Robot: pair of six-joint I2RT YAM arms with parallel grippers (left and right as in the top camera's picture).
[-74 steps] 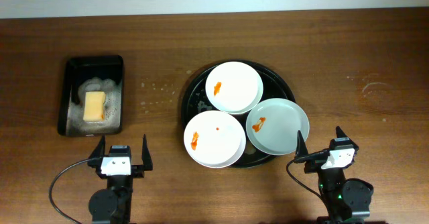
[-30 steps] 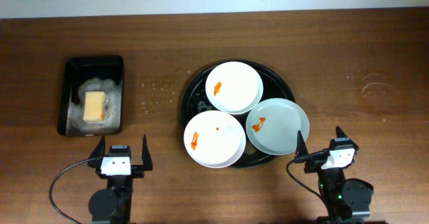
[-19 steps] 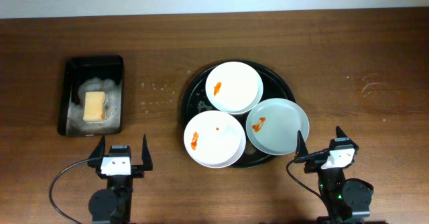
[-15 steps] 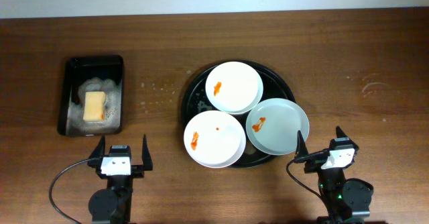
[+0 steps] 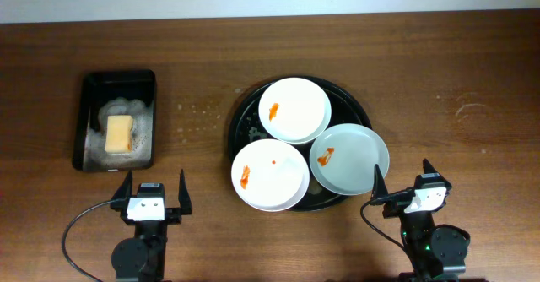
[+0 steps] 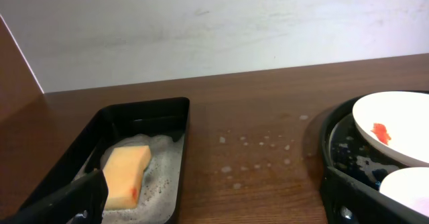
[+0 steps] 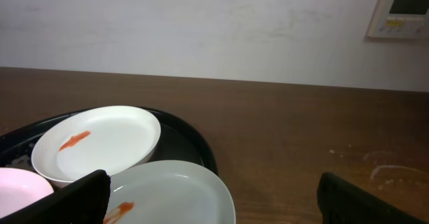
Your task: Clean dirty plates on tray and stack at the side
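Note:
Three white plates with orange-red smears sit on a round black tray (image 5: 363, 111): a far plate (image 5: 294, 109), a near-left plate (image 5: 270, 175) and a pale near-right plate (image 5: 349, 158). A yellow sponge (image 5: 119, 133) lies in suds in a black rectangular basin (image 5: 91, 96) at the left. My left gripper (image 5: 153, 191) is open and empty near the table's front edge, below the basin. My right gripper (image 5: 404, 183) is open and empty at the front right, just right of the near-right plate. The sponge also shows in the left wrist view (image 6: 125, 176), the far plate in the right wrist view (image 7: 98, 143).
Water droplets (image 5: 195, 111) speckle the wood between the basin and the tray. A faint ring mark (image 5: 474, 111) is on the table at the right. A white wall with a small control panel (image 7: 404, 8) stands behind the table.

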